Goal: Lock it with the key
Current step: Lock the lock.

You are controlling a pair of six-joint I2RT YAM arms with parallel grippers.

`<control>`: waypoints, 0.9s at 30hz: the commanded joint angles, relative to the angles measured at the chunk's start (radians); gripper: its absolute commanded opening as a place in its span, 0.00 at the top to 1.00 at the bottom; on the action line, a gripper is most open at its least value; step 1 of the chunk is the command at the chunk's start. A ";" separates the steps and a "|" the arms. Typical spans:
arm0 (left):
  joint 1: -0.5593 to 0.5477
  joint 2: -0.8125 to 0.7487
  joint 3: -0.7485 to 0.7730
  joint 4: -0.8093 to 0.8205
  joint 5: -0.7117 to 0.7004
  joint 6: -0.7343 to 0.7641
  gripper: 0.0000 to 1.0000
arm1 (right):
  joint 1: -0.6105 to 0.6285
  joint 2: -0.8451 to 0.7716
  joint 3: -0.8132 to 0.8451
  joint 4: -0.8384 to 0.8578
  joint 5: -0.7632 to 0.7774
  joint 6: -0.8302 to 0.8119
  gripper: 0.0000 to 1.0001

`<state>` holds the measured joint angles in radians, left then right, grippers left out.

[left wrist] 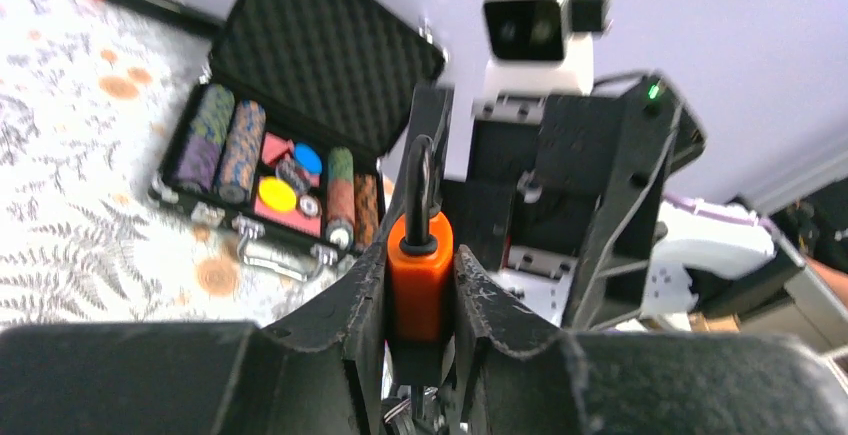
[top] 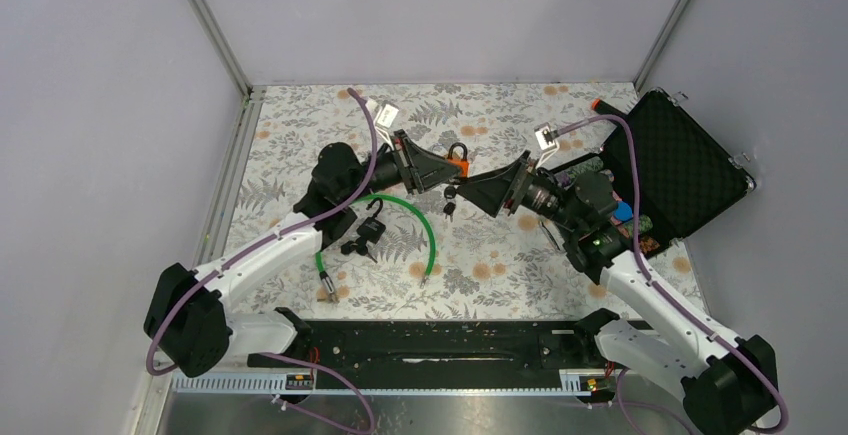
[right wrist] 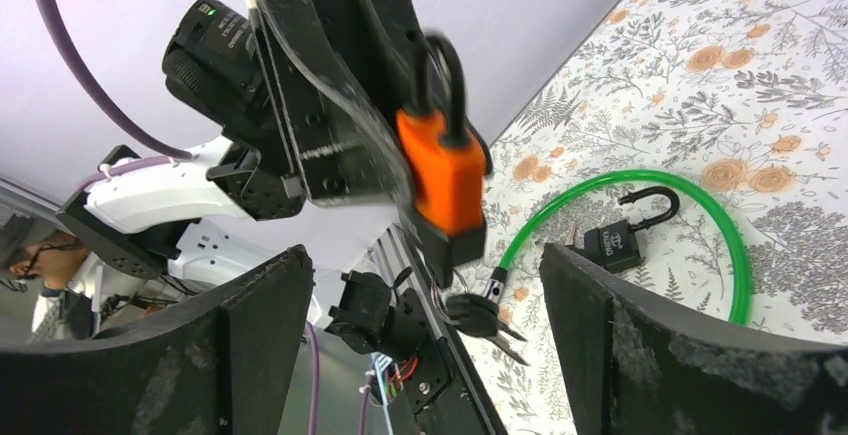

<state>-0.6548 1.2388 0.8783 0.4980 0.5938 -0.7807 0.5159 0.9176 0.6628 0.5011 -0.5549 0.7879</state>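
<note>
My left gripper (top: 448, 169) is shut on an orange padlock (top: 459, 163) with a black shackle and holds it above the table's middle. The padlock sits squeezed between the fingers in the left wrist view (left wrist: 420, 275). Black-headed keys (right wrist: 480, 313) hang from the padlock's underside, seen in the top view (top: 449, 203) too. My right gripper (top: 492, 187) is open, its fingers wide apart on either side of the padlock (right wrist: 445, 170) and keys, touching neither.
A black padlock with an open shackle (top: 371, 227) lies on the floral cloth inside a green cable loop (top: 432, 230); keys (top: 354, 248) lie beside it. An open black case (top: 660, 170) with coloured chips stands at right. An orange-tipped pen (top: 603, 106) lies beside it.
</note>
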 commanded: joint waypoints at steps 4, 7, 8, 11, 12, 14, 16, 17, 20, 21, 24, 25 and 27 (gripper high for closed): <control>-0.004 -0.004 -0.010 0.450 -0.166 -0.146 1.00 | 0.001 0.031 0.014 0.175 -0.020 0.045 0.29; -0.010 0.007 -0.016 0.502 -0.181 -0.164 1.00 | 0.002 0.054 0.034 0.185 -0.047 0.043 0.42; -0.012 0.007 -0.020 0.512 -0.192 -0.165 1.00 | 0.003 0.061 0.039 0.193 -0.055 0.046 0.43; -0.017 0.009 -0.028 0.542 -0.204 -0.171 1.00 | 0.004 0.078 0.053 0.210 -0.060 0.048 0.40; -0.019 0.012 -0.026 0.548 -0.200 -0.172 1.00 | 0.004 0.083 0.059 0.222 -0.063 0.050 0.39; -0.023 0.014 -0.029 0.559 -0.199 -0.173 1.00 | 0.004 0.094 0.071 0.246 -0.074 0.061 0.36; -0.025 0.015 -0.031 0.566 -0.199 -0.173 1.00 | 0.005 0.115 0.087 0.266 -0.090 0.080 0.33; -0.026 0.016 -0.033 0.568 -0.199 -0.173 1.00 | 0.005 0.123 0.095 0.276 -0.101 0.089 0.32; -0.027 0.020 -0.033 0.573 -0.200 -0.176 1.00 | 0.008 0.144 0.121 0.287 -0.122 0.106 0.30; -0.027 0.022 -0.032 0.577 -0.200 -0.178 1.00 | 0.010 0.151 0.127 0.284 -0.123 0.107 0.30; -0.027 0.024 -0.034 0.594 -0.200 -0.189 1.00 | 0.014 0.164 0.145 0.268 -0.130 0.105 0.42; -0.027 0.024 -0.034 0.598 -0.202 -0.192 1.00 | 0.016 0.167 0.147 0.262 -0.134 0.106 0.46; -0.028 0.025 -0.028 0.602 -0.208 -0.190 1.00 | 0.019 0.173 0.148 0.256 -0.141 0.106 0.56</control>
<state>-0.6781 1.2739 0.8387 0.9569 0.4206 -0.9550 0.5217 1.0828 0.7643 0.7124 -0.6575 0.8898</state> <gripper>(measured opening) 0.243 0.510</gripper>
